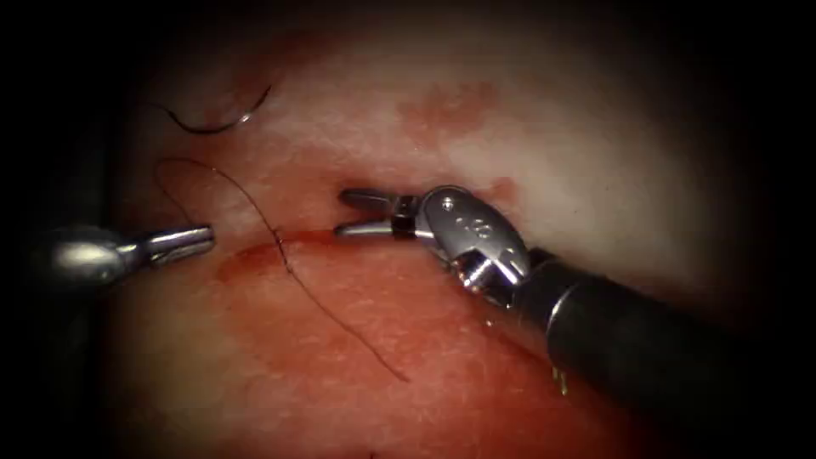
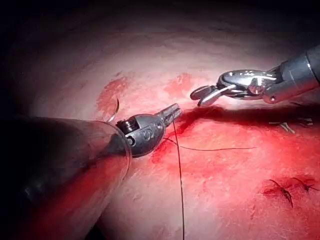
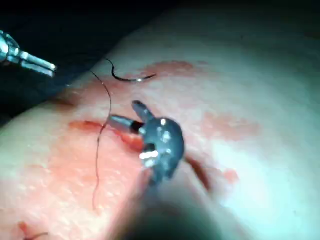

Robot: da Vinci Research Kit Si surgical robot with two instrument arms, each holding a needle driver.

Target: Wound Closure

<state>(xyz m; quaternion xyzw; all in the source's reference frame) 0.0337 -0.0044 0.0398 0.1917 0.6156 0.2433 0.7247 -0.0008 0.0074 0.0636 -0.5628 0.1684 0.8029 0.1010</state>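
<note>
Plainly spread, the right claw (image 1: 344,213), holding nothing, tips over the cut (image 1: 297,238) in the tissue (image 1: 595,153). Left claw (image 1: 204,240) together, holding the thread, left of the cut. Needle (image 1: 223,121) lying free on the tissue, well up and left, thin, dark, curved, not in the tissue. Thread (image 1: 340,323) fine and dark, crossing the cut, trailing over glossy red fluid (image 1: 357,289). From the left wrist, knotted stitches (image 2: 282,190) seen farther along.

The curved needle (image 1: 223,119) lies free on the tissue (image 1: 544,153), its thread (image 1: 293,272) crossing the cut (image 1: 297,238).
</note>
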